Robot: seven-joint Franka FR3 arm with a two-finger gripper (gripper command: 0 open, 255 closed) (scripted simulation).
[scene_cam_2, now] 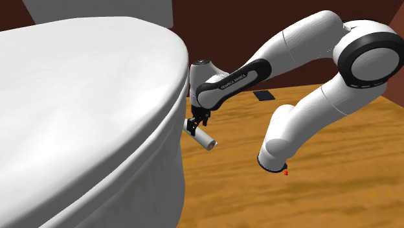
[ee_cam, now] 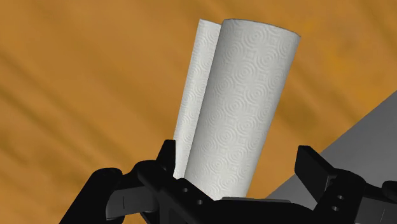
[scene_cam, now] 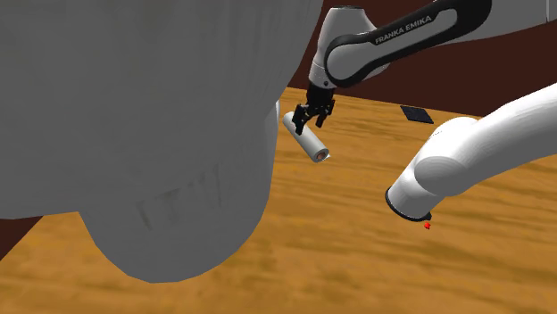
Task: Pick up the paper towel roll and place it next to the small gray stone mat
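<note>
Centrally, hung the gripper (scene_cam: 309,119) over the paper towel roll (scene_cam: 308,141), at the roll's end nearer eleven o'clock in the shoulder view. Kept the black fingers (ee_cam: 167,160) spread wider than the roll: one close against the embossed paper, the other standing off with a grey sliver between, hence no clasp yet by this reading. Straddled the roll across its width, not along it, presumably for a closing stroke onto the curved sides rather than the flat ends. Found the roll slanted from about eleven toward five o'clock in the shoulder view, with a loose sheet edge lifted along one side and the core end facing five o'clock. Lay, most likely, on the wooden floor (scene_cam: 357,241); could not confirm contact, for lack of any shadow. Sat just beside the base of the large white fixture (scene_cam: 134,134), at nine o'clock of the roll, probably the reason for the arm's approach from the open two-o'clock side. Placed the small dark mat (scene_cam: 416,113) well apart, at roughly two to three o'clock of the roll in the shoulder view and two o'clock in the second exterior view, on bare floor. Judged the task barely begun: grasp pending, lift and carry toward the mat yet to follow. Called for a firm closure before lifting, given an off-centre hold near one end and the resulting tendency to droop or swing.
</note>
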